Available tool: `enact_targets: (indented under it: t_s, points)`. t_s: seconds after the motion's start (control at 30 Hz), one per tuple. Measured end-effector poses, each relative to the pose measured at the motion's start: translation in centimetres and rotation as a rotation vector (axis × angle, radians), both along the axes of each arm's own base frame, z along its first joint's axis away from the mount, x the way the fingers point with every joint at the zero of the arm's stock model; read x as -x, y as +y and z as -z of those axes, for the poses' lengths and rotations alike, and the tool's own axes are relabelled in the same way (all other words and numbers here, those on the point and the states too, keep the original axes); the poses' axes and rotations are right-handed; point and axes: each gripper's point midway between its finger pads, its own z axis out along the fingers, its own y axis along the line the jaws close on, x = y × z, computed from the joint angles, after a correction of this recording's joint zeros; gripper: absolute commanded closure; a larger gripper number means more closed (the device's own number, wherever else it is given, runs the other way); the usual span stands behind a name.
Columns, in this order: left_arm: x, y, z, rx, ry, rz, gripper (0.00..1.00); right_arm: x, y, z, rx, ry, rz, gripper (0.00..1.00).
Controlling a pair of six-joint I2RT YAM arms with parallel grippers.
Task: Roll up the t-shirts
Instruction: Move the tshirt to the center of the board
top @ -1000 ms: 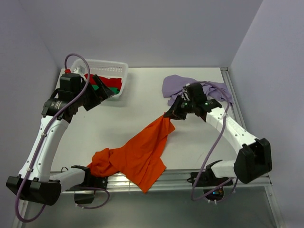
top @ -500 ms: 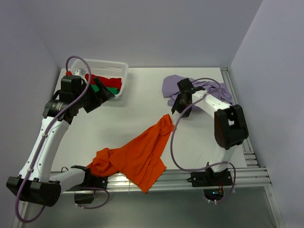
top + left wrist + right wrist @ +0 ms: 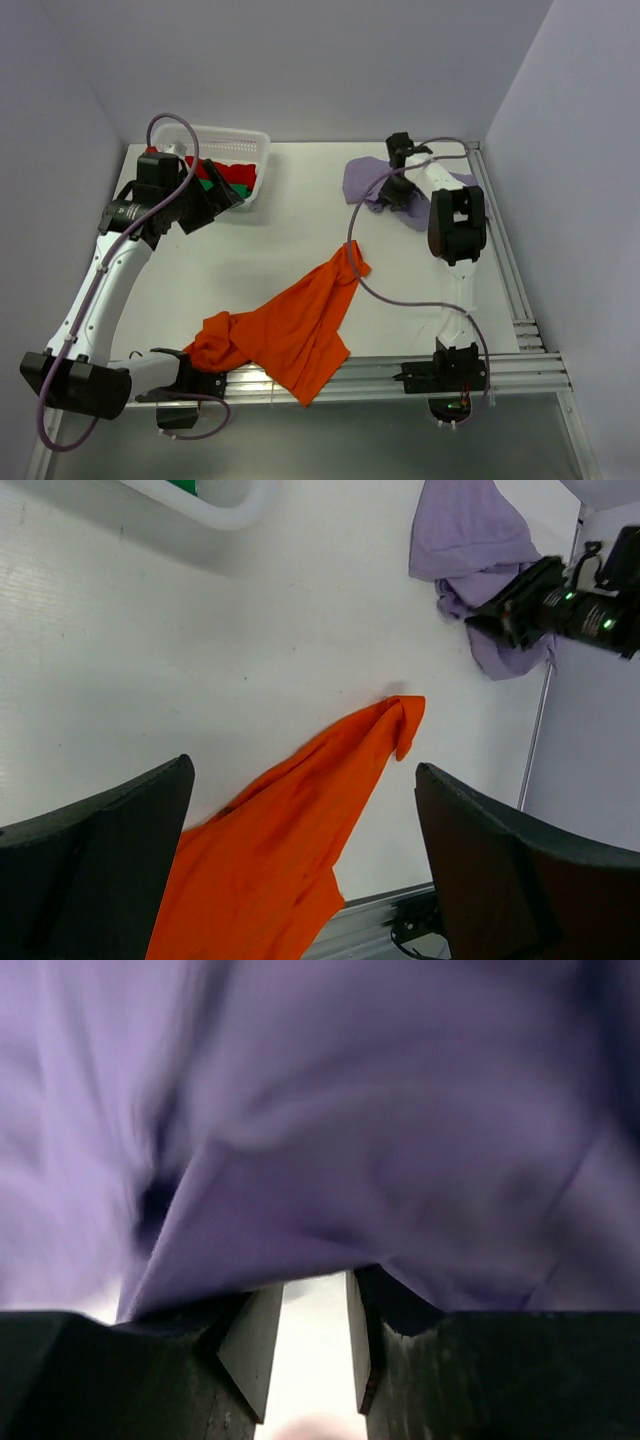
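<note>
1. Bunched at the far right of the table (image 3: 290,205): the lilac t-shirt (image 3: 362,180), long axis running left to right, lying directly under and just beyond the tips of the right gripper (image 3: 398,188).
2. At the right gripper's fingers (image 3: 250,1345): parted only narrowly, bare table showing in the gap, no cloth seen between them. Blurred view, lilac folds filling everything past the tips.
3. Well apart from that shirt, at the far left just beside the white basket (image 3: 255,140): the left gripper (image 3: 218,195), spread wide on nothing. Clearly the right arm's reach, then.
4. Stretched diagonally from near left to centre, touched by neither gripper: the orange t-shirt (image 3: 290,320), its far corner folded over on the table.
5. Against a second ago: no more pinch on the orange shirt's far corner, now dropped flat. Right arm swung from the table's centre to the far right, fingers loosened from fully closed. Left arm barely shifted.
6. Likely next: pushing the lilac shirt, still bunched, into the far right corner.
</note>
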Motion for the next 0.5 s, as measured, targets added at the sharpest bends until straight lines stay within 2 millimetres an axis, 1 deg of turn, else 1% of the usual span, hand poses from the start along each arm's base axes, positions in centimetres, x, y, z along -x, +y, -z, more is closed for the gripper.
enact_targets:
  t_s: [0.03,0.1,0.13,0.17,0.2,0.23,0.3,0.37,0.4,0.43,0.47,0.5]
  points:
    - [-0.3,0.0,0.1,-0.005,0.006,0.000,0.01,-1.4,-1.1,-0.2,-0.002,-0.003,0.031,0.58]
    - [-0.9,-0.1,0.3,-0.012,0.014,-0.001,0.02,-5.3,-3.3,-0.7,-0.021,-0.042,0.087,0.55]
    - [-1.2,-0.1,0.4,-0.013,0.020,0.000,0.02,-7.5,-4.3,-1.0,-0.042,-0.074,0.112,0.48]
    - [-1.4,-0.2,0.5,-0.014,0.024,0.000,0.02,-9.8,-5.4,-1.4,-0.068,-0.125,0.136,0.46]
    - [-1.5,-0.3,0.7,-0.015,0.029,0.001,0.02,-12.1,-6.7,-1.9,-0.103,-0.191,0.162,0.39]
    - [-1.6,-0.3,0.9,-0.016,0.036,0.003,0.02,-13.4,-8.1,-2.1,-0.127,-0.235,0.189,0.33]
    - [-1.7,-0.5,1.3,-0.019,0.048,0.008,0.02,-14.7,-11.0,-2.3,-0.151,-0.300,0.246,0.29]
    - [-1.7,-0.7,1.4,-0.019,0.051,0.013,0.02,-15.2,-13.9,-2.8,-0.133,-0.356,0.291,0.27]
    - [-1.7,-0.8,1.4,-0.019,0.051,0.016,0.02,-15.2,-15.2,-3.5,-0.120,-0.383,0.306,0.27]
    - [-1.7,-0.9,1.4,-0.019,0.050,0.017,0.02,-15.2,-16.0,-4.4,-0.107,-0.412,0.311,0.27]
    - [-1.7,-0.9,1.4,-0.019,0.050,0.018,0.02,-15.3,-16.4,-5.6,-0.096,-0.443,0.307,0.27]
    - [-1.7,-0.9,1.4,-0.019,0.050,0.018,0.02,-15.5,-16.5,-7.7,-0.092,-0.489,0.291,0.27]
